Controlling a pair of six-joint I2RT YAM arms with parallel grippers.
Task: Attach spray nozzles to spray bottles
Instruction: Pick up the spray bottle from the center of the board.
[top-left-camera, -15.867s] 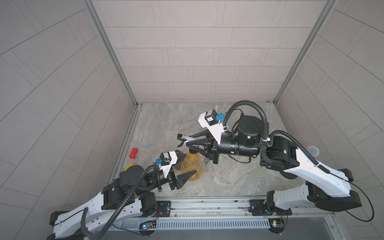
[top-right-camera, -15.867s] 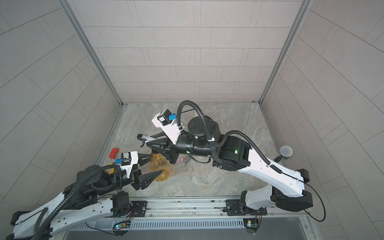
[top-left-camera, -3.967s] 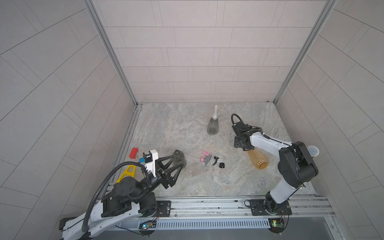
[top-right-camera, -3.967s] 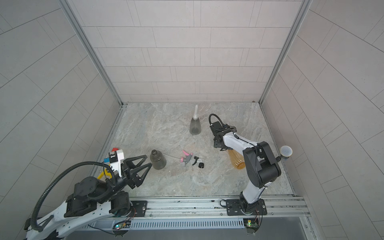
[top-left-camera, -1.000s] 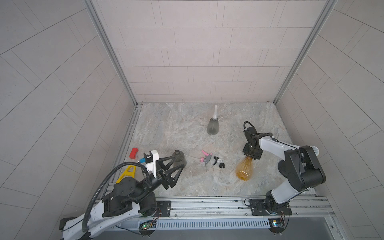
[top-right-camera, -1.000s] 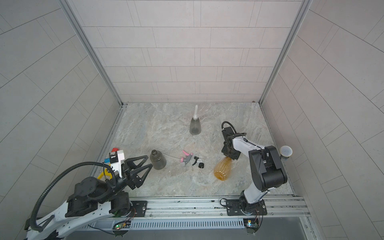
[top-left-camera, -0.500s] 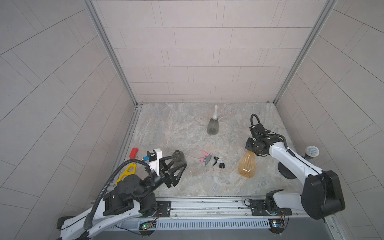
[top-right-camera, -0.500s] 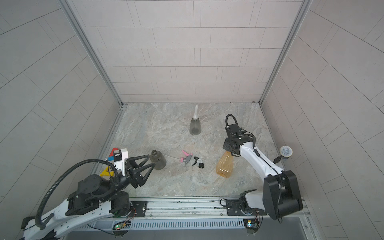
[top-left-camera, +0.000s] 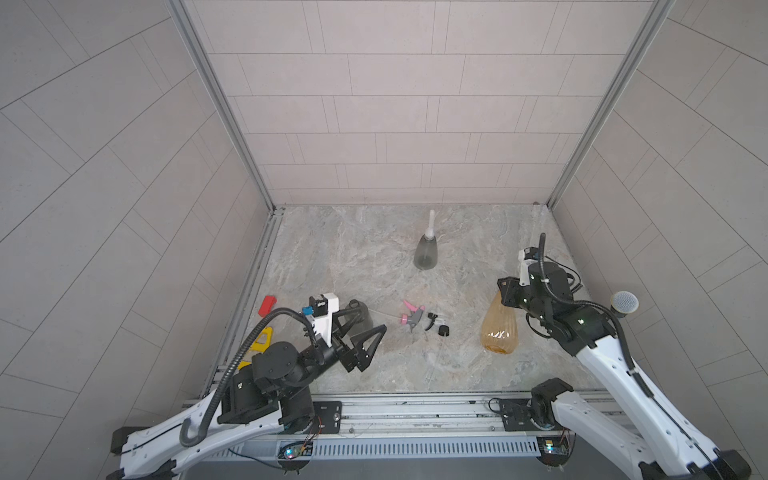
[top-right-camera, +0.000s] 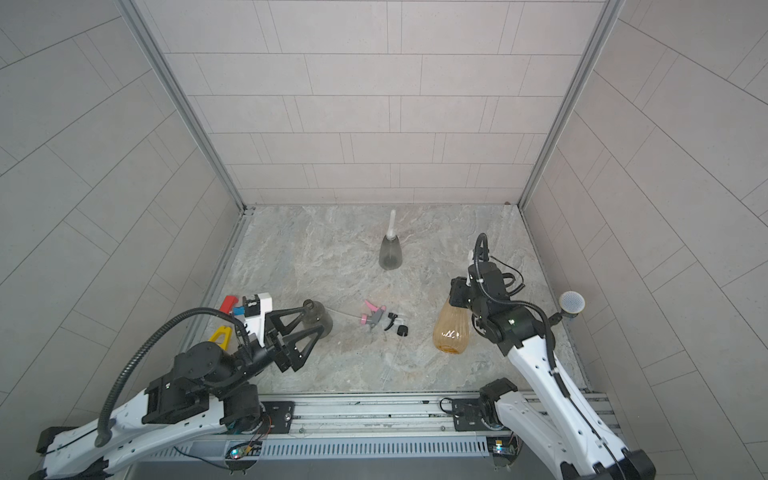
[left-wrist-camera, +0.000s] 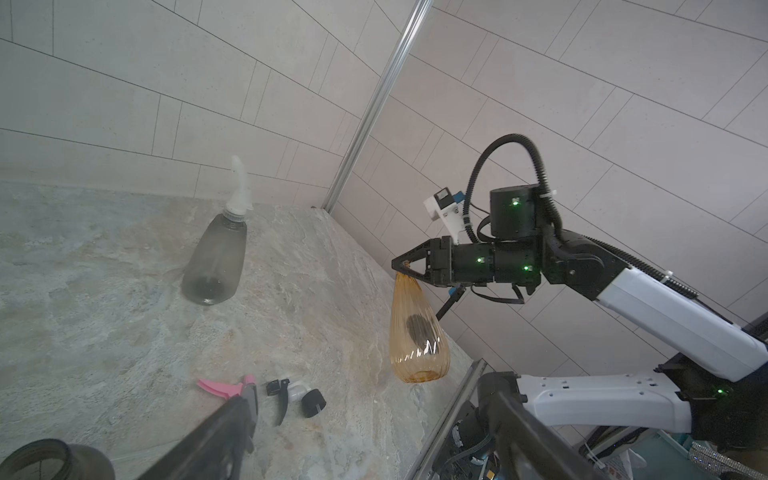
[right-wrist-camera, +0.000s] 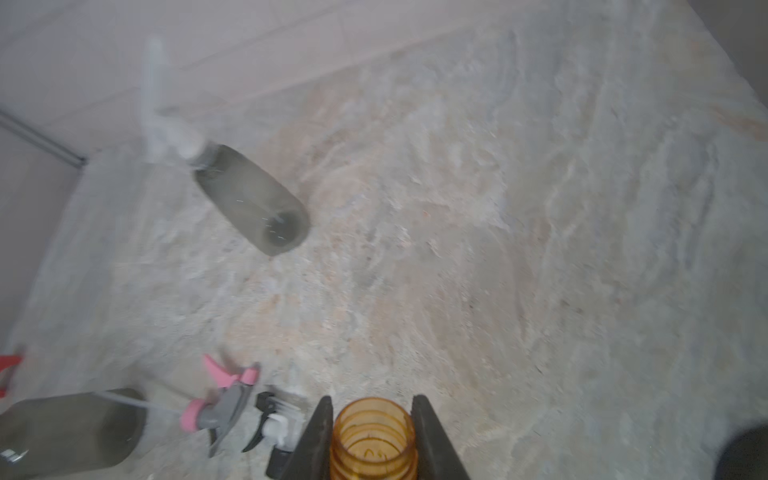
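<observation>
Your right pincer (left-wrist-camera: 405, 266) was clenched on the neck of the orange bottle (left-wrist-camera: 417, 332), 1 finger each side just below the open mouth. The bottle hung upright under it, mouth up, at the right side of the worktop (top-left-camera: 332, 257). You couldn't tell from these views whether its base touched the worktop.

Your left pincer (top-left-camera: 370, 316) was released, fingers spread wide, nothing b/w them. It sat low at the front-left of the worktop. The open grey bottle (top-right-camera: 320, 313) stood upright right by it. In the left wrist cam the bottle's mouth sat just outside 1 finger, not in the gap.

The 2 loose nozzles lay on the worktop b/w that grey bottle and the orange bottle. The pink-and-grey nozzle (top-left-camera: 411, 316) was nearer the grey bottle, its thin tube pointing toward it. The black-and-white nozzle (top-left-camera: 434, 322) lay just beside it, on the orange bottle's side.

The 2nd grey bottle (top-left-camera: 424, 255) stood upright toward the back, approx mid-worktop, well apart from both pincers, w/ the white nozzle (top-left-camera: 431, 220) on its neck.

A red block (top-left-camera: 267, 305) lay by the worktop's left edge.
</observation>
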